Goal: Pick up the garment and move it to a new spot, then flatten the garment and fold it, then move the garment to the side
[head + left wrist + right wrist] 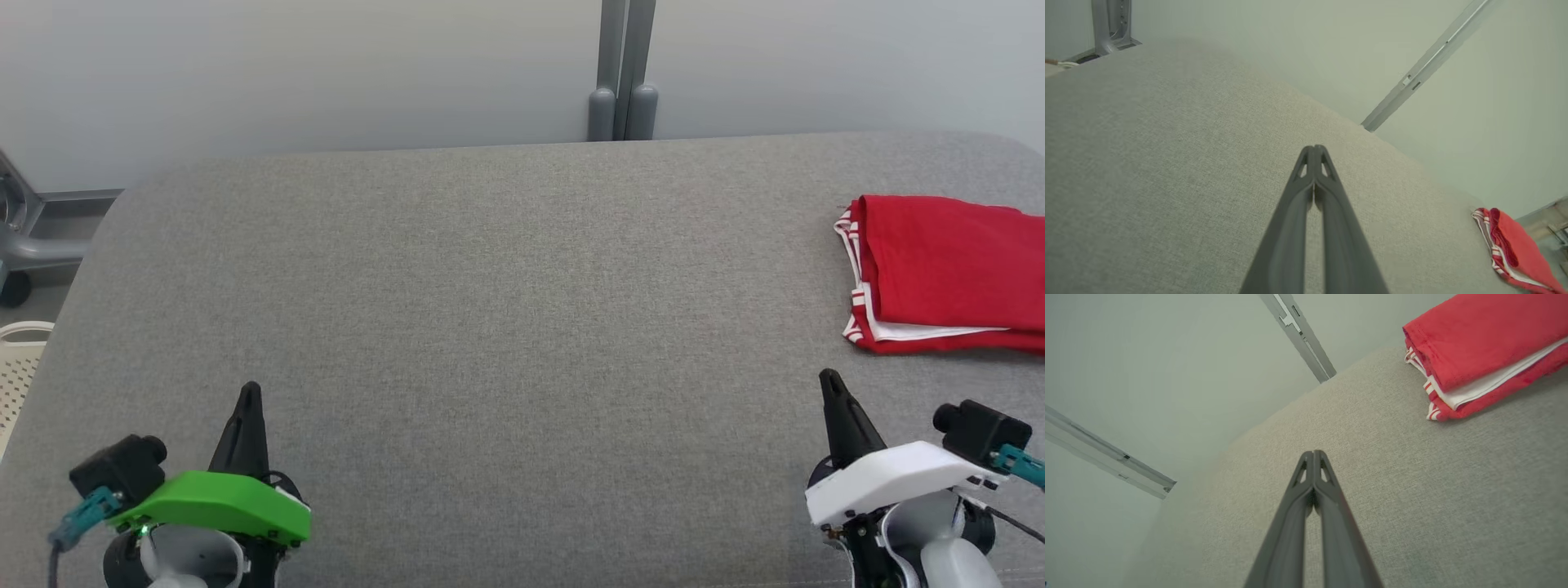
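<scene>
The garment (947, 273) is red with white stripes at its edges and lies folded into a neat stack at the right side of the grey table (490, 327). In the left wrist view the garment (1515, 249) sits at the far lower right, and in the right wrist view the garment (1482, 347) fills the upper right. My left gripper (249, 390) hangs above the table at the lower left, shut and empty, with its fingertips (1314, 149) pressed together. My right gripper (830, 377) stands at the lower right, shut with nothing in it, a short way in front of the garment; its fingertips (1313, 454) also meet.
A pale wall with a grey vertical post (624, 73) runs behind the table. A grey frame on wheels (24, 237) and a white perforated basket (20, 367) stand off the table's left edge. The garment reaches the head view's right edge.
</scene>
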